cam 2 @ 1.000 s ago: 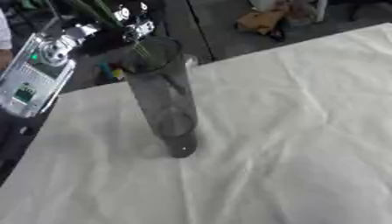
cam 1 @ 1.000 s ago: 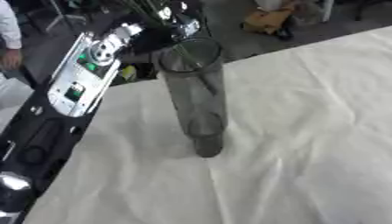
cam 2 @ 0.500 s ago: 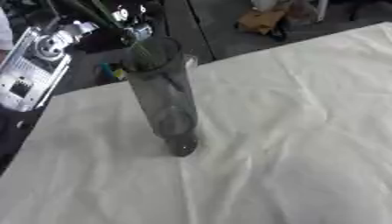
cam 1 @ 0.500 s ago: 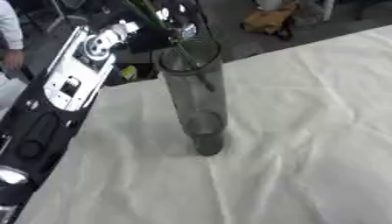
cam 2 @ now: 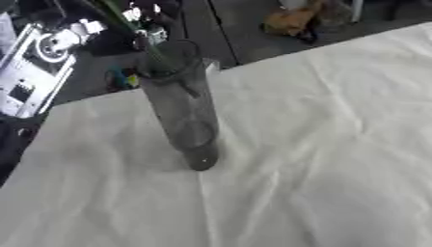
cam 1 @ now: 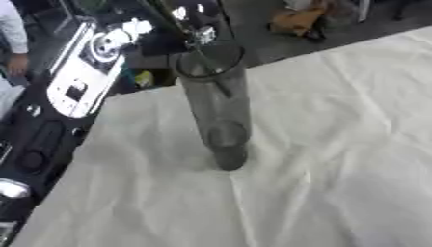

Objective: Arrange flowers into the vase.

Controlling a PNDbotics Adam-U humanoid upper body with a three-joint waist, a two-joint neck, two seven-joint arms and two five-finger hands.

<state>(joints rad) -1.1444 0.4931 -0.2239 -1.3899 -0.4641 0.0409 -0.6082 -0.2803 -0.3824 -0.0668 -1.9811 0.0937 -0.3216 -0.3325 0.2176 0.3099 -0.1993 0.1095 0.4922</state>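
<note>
A tall dark glass vase (cam 1: 215, 103) stands upright on the white cloth (cam 1: 337, 154), left of the middle. A thin green flower stem (cam 2: 118, 9) slants down from the upper left into the vase's mouth, and its flower head is out of view. My left hand (cam 1: 192, 21) is just above and behind the vase's rim, its fingers curled round the stem. The left forearm (cam 1: 80, 77) runs along the left edge of the table. My right hand shows in neither view.
The table's far edge runs diagonally behind the vase, with dark floor beyond. An orange-brown object (cam 1: 295, 21) lies on the floor at the top. A small yellow-green thing (cam 1: 143, 78) sits by the table's edge. Open cloth spreads to the right and front.
My left forearm has barely moved. The hand stays above the vase's mouth with the stem. The vase has not moved.
</note>
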